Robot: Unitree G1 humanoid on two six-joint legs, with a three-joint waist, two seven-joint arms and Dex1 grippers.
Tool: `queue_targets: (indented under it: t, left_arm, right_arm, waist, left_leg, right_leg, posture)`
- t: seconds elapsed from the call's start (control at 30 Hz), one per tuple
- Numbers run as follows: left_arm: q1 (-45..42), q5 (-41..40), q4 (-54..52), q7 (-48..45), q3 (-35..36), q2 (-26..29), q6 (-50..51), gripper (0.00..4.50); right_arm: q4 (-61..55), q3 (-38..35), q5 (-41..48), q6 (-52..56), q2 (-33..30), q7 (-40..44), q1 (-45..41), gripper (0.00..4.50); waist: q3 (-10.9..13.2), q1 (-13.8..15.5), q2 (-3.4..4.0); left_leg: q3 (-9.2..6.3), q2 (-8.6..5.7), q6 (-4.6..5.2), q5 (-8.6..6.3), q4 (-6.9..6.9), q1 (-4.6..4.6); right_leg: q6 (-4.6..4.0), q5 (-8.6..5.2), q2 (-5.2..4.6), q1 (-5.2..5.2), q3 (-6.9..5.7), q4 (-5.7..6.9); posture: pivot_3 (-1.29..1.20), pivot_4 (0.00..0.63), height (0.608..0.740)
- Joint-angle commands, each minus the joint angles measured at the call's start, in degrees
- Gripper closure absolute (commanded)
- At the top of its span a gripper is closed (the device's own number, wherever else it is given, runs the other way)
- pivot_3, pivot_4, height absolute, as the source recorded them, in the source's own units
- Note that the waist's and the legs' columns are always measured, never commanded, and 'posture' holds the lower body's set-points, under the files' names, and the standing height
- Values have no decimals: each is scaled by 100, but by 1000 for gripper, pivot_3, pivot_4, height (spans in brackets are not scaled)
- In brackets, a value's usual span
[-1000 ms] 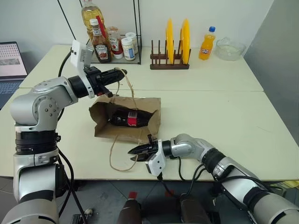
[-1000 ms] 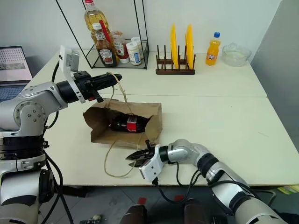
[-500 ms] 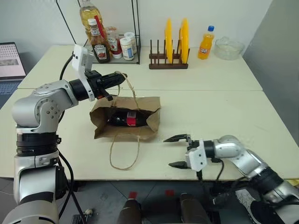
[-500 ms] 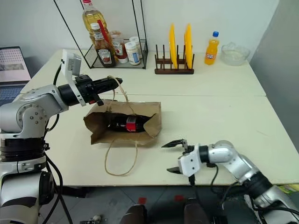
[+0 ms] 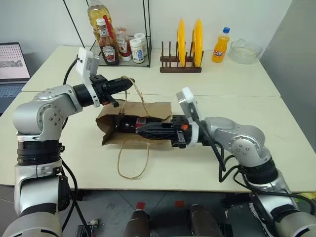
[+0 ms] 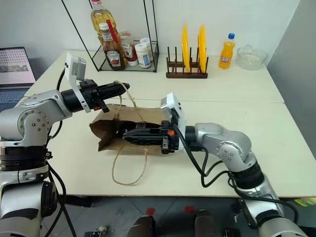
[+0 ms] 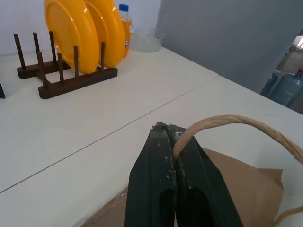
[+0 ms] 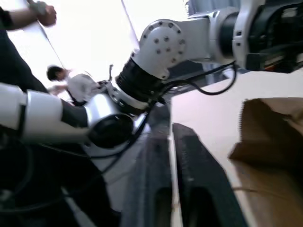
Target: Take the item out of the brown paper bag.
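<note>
Your left hand [image 5: 129, 82]: fingers closed on one cord handle [image 7: 227, 124] of the brown paper bag [image 5: 159, 109], holding it up at the bag's 11 o'clock corner. Your right hand [image 5: 139, 129]: fingers pressed together, gripping nothing, lying level in front of the bag's open mouth and pointing toward 9 o'clock. The item [image 5: 129, 122]: dark bottle with red-and-white label, lying inside the bag just behind the right fingers; contact cannot be told. Second handle [image 5: 132, 160]: loose loop on the bench [image 5: 237, 79] at the bag's 6 o'clock.
</note>
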Motion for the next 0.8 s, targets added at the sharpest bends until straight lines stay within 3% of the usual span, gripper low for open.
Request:
queue_targets:
  t: [0.03, 0.3, 0.47, 0.67, 0.8]
  left_arm:
    - [-94, -38, -249, -14, 100, 87, 5, 4500]
    - [20, -118, -563, 102, 172, 106, 195, 4500]
    - [147, -174, -748, 204, 227, 68, 266, 4500]
    - [204, -188, -770, 269, 189, -12, 213, 4500]
    - [127, -164, -691, 256, 141, -67, 162, 4500]
  right_arm:
    - [139, 182, -186, -77, 314, 237, -102, 4426]
    - [1313, 969, -1848, -1474, 1160, 791, -152, 4426]
    - [1725, 947, -2895, -2501, 1551, 282, -1, 4426]
    - [1928, 941, -4066, -3173, 1549, -518, 126, 4426]
    - [2117, 1312, -5255, -3535, 1145, -875, -10, 4426]
  waist:
    - [0, -7, 0]
    - [0, -34, 1]
    - [1, -32, 1]
    - [1, -29, 1]
    - [1, -26, 1]
  left_leg:
    - [0, 0, 0, 0, -1, -2]
    - [0, 0, -1, 1, 0, -21]
    - [-1, 0, -5, 3, 1, -26]
    - [-1, 0, -20, 12, 1, -30]
    - [0, 0, -20, 12, 1, -32]
  right_leg:
    - [0, 0, 0, -5, 0, 2]
    - [0, 0, 1, -30, 1, 11]
    - [0, 0, 1, -33, 1, 11]
    - [0, 0, 1, -38, 1, 11]
    - [0, 0, 1, -39, 1, 11]
  posture:
    - [0, 150, 740]
    - [0, 150, 740]
    - [0, 150, 740]
    - [0, 150, 740]
    - [0, 150, 740]
